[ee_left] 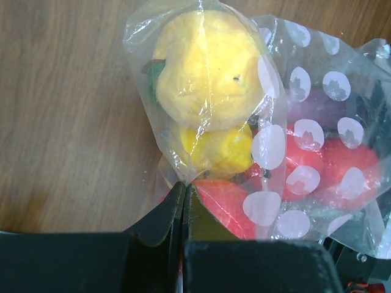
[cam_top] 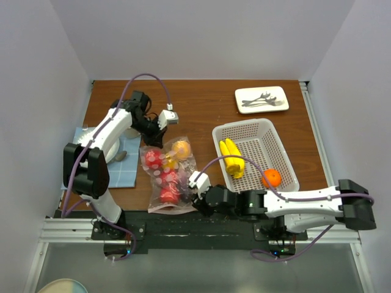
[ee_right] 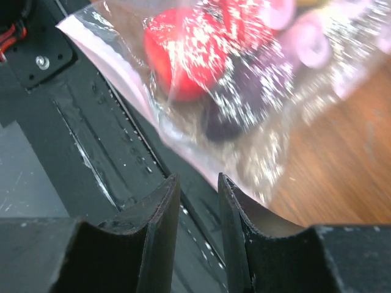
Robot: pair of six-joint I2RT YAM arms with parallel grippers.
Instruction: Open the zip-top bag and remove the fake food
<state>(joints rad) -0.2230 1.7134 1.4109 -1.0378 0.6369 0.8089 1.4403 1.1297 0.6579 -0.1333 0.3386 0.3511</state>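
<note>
Pinching the bag (ee_left: 269,91) at its edge, the left tool (ee_left: 183,204) was closed tight; the right tool (ee_right: 198,183) gaped half-open, holding nothing, so a pull could slip it free.

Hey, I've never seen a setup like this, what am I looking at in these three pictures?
Two robot arms sit at a wooden table. One picture looks down from above; the other two come from wrist cameras. In the middle lies a zip-top bag of fake food. The left gripper is pinched shut on its plastic; the right gripper stands open by its near edge, holding nothing. A white basket holds bananas and an orange. A white tray carries cutlery; a blue cloth lies at the left.
</note>
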